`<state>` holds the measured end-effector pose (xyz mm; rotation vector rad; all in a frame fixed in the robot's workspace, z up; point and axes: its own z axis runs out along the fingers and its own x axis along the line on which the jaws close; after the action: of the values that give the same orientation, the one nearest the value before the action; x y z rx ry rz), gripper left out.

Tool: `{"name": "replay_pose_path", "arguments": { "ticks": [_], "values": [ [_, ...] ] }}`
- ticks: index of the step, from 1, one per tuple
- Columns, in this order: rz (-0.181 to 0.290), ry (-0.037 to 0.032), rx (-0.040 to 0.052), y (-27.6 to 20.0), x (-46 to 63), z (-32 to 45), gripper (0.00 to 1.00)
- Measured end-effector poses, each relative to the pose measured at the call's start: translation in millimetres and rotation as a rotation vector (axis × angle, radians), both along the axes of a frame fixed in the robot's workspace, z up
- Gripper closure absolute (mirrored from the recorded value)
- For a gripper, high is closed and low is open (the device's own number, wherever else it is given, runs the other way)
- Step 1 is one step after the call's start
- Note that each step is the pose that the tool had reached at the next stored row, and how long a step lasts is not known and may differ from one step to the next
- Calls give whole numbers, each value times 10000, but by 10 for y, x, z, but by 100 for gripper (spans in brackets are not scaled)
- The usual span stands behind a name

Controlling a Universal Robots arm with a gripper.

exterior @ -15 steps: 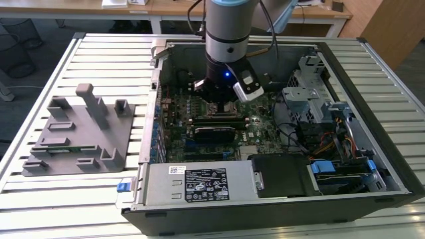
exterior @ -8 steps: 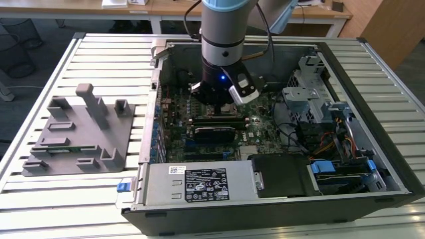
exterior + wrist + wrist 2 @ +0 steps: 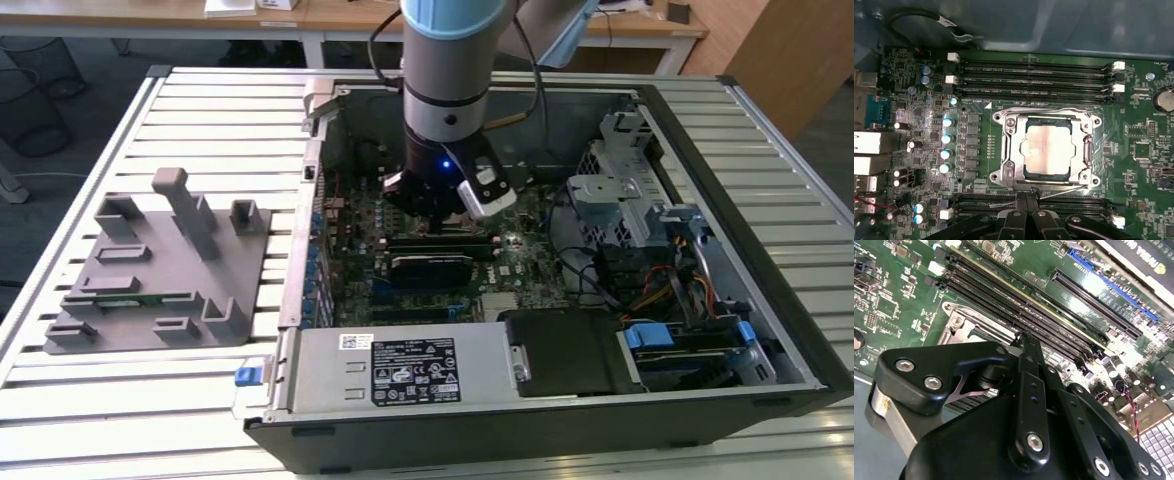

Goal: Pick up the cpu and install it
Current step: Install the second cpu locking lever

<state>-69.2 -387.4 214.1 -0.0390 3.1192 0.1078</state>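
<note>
First wrist view: cpu (image 3: 1048, 149) seated in socket frame (image 3: 1046, 150), so it looks installed | pincer (image 3: 1026, 202) at 6 o'clock, fingers together, holding nothing | hovering over motherboard (image 3: 929, 100).

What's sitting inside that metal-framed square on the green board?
The cpu, silvery top up, lies inside the socket frame. Whatever is beneath it is covered. The pincer hovers beside the frame.

A slatted metal table (image 3: 174, 110) is seen in the exterior view; an open computer case (image 3: 747, 400) is laid on its side upon it, from the centre out toward 3 o'clock; a grey fixture block (image 3: 154, 270) with upright pegs is set at 9 o'clock, just beside the case.
</note>
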Motion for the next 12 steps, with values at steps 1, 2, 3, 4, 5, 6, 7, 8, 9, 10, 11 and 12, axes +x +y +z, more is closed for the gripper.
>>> {"name": "replay_pose_path", "arguments": {
  "ticks": [1,2,3,4,5,6,7,8,9,10,11,12],
  "values": [
    [-1,0,21,0,-5,-9,89],
    [-1,0,47,-1,-13,-17,89],
    [0,1,75,-1,-30,-24,89],
    [0,0,106,0,-50,-31,89],
    [1,0,137,0,-69,-37,89],
    [0,0,171,-1,-84,-44,89],
    [0,1,213,-2,-89,-51,89],
    [2,0,270,-6,-90,-58,89],
    [1,1,346,-13,-90,-62,89],
    [0,2,437,-23,-90,-66,89],
    [0,3,521,-34,-90,-68,89],
    [1,3,596,-48,-90,-69,89]
  ]
}}
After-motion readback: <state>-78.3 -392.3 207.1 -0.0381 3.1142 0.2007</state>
